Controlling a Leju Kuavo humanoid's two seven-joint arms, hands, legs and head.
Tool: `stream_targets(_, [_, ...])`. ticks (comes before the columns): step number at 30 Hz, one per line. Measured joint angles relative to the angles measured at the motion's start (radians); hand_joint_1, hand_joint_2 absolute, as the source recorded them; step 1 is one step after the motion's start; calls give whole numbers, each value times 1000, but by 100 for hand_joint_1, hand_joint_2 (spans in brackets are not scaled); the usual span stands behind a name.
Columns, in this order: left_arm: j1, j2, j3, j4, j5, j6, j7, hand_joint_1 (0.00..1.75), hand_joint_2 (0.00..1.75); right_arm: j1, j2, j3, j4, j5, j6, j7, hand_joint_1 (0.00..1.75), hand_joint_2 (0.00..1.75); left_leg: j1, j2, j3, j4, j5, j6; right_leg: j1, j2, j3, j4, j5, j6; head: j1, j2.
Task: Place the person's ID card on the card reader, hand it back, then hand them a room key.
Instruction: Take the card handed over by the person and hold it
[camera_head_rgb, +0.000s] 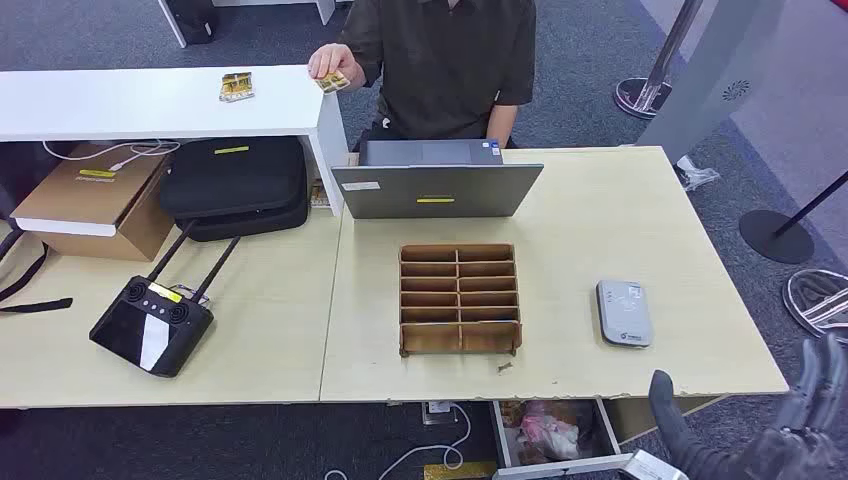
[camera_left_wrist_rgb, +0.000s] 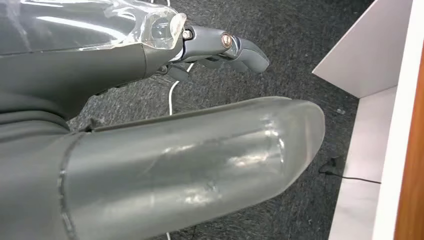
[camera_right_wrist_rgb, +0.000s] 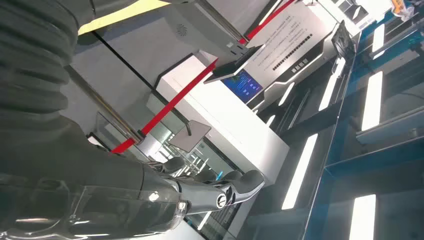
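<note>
While the person (camera_head_rgb: 440, 60) sits behind the worktop (camera_head_rgb: 620, 215), their hand (camera_head_rgb: 330, 63) rests on the white raised counter (camera_head_rgb: 120, 100) at the far left, holding the ID card (camera_head_rgb: 335, 82) at the counter's corner edge. Card reader (camera_head_rgb: 624, 312), grey w/ rounded corners, lies flat on the worktop's right half, well apart from the card and nearer the robot's side. Right hand (camera_head_rgb: 800, 410) is low at the bottom-right corner of the head view, off the worktop's near-right corner, fingers spread and pointing up, nothing in it; in the right wrist view that hand (camera_right_wrist_rgb: 200, 192) has its dark fingers (camera_right_wrist_rgb: 245, 182) stretched out straight, clear of any object. Left hand (camera_left_wrist_rgb: 150, 125) hangs over dark carpet (camera_left_wrist_rgb: 300, 30) beside a white panel (camera_left_wrist_rgb: 365, 55), thick thumb (camera_left_wrist_rgb: 200, 160) extended, darker fingers (camera_left_wrist_rgb: 235, 47) loosely out w/ nothing between them, so it's wide too. Centre of the worktop: a brown wooden organiser (camera_head_rgb: 460, 297) w/ two columns of slots; can't tell if any hold room keys. Behind it an open grey laptop (camera_head_rgb: 437, 180), lid back facing the robot. Left half has a black controller (camera_head_rgb: 150, 322) w/ two antennas, a black bag (camera_head_rgb: 235, 185) and a cardboard box (camera_head_rgb: 95, 200). Small gold-coloured item (camera_head_rgb: 236, 86) sits on the white counter, near the person's hand but apart from it.
</note>
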Motion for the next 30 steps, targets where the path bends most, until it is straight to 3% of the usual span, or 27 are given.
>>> stream_targets(11, [-4, 0, -33, -13, -17, -16, 0, 0, 0, -92, -14, 19, 47, 17, 0, -43, 0, 175, 0, 0, -1, 0, 0, 0, 0, 0, 1, 0, 0, 0, 0, 0])
stream_targets(13, [-8, 2, -63, -13, -17, -41, 0, 0, 0, -196, -44, 38, 127, 45, 5, 29, 0, 175, 0, 3, 0, 0, 1, 0, 0, 3, 1, 0, 2, -1, 0, 0])
stream_targets(17, [-30, 6, -126, -13, -9, -88, 0, 0, 0, -495, -102, 80, 341, 140, 52, 202, 0, 175, 0, 6, -1, 0, 7, 1, 0, 6, -2, 0, 8, 1, 0, 0])
stream_targets(21, [-67, 19, -188, 2, 11, -144, 0, 0, 0, -829, -157, 143, 620, 188, 266, 389, 0, 175, 0, 5, -5, 0, 13, 0, 0, 6, -6, 1, 14, 0, 0, 0])
stream_targets(25, [-104, 31, -239, 40, 23, -174, 0, 0, 0, -1093, -176, 219, 904, 218, 433, 441, 0, 175, 1, 2, -7, 0, 17, -1, 0, 3, -8, 2, 16, -1, 0, 0])
stream_targets(30, [-117, 42, -271, 67, 37, -175, 0, 0, 0, -1277, -173, 305, 1158, 254, 479, 445, 0, 175, 1, 1, -9, 0, 17, -2, 0, 2, -10, 2, 15, -2, 0, 0])
